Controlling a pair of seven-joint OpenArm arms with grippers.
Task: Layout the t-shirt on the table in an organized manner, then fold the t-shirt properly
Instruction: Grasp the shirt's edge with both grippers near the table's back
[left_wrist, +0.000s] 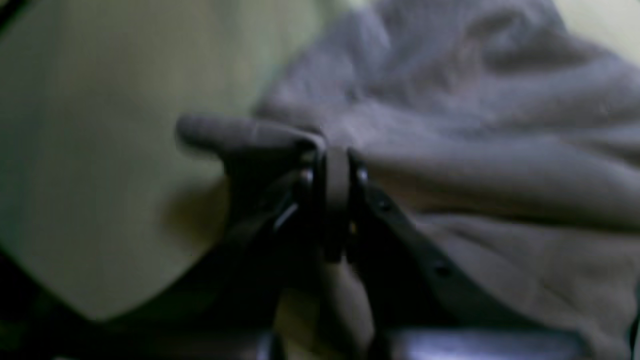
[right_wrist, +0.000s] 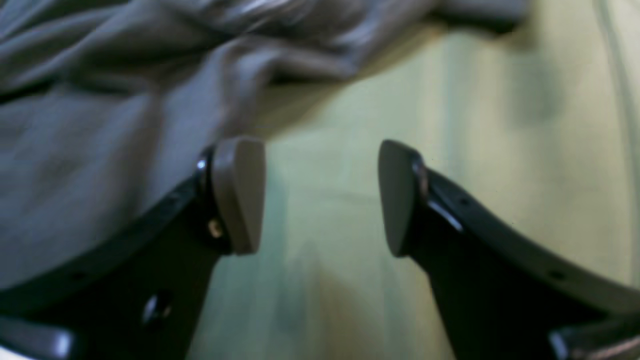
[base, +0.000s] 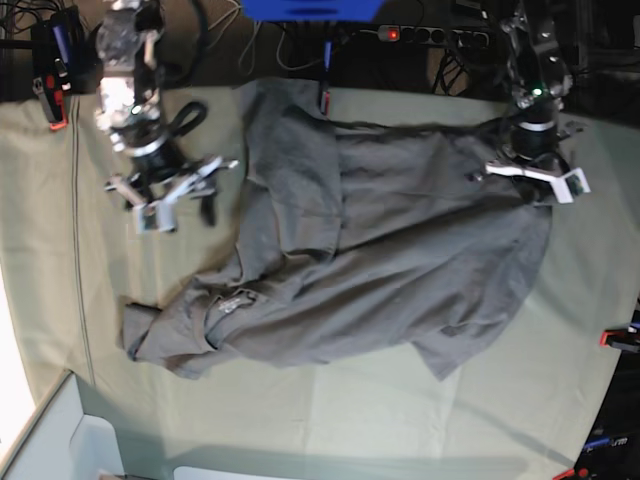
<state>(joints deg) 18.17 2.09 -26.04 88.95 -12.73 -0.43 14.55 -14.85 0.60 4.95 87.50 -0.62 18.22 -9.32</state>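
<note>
The grey t-shirt (base: 370, 260) lies crumpled across the middle of the table (base: 400, 410), with its small neck label (base: 232, 303) toward the left. At the shirt's upper right edge my left gripper (base: 530, 185) is holding the cloth up off the table. The left wrist view shows this left gripper (left_wrist: 337, 170) shut on a fold of the t-shirt (left_wrist: 475, 125). My right gripper (base: 185, 205) hangs beside the shirt's upper left edge. In the right wrist view the right gripper (right_wrist: 320, 195) is open over bare green cloth, the t-shirt (right_wrist: 100, 125) just to its left.
Red-orange clamps sit at the left edge (base: 55, 118) and the right edge (base: 612, 338). A power strip (base: 430, 35) and cables lie behind the table's far edge. A white box (base: 60, 440) stands at the bottom left corner.
</note>
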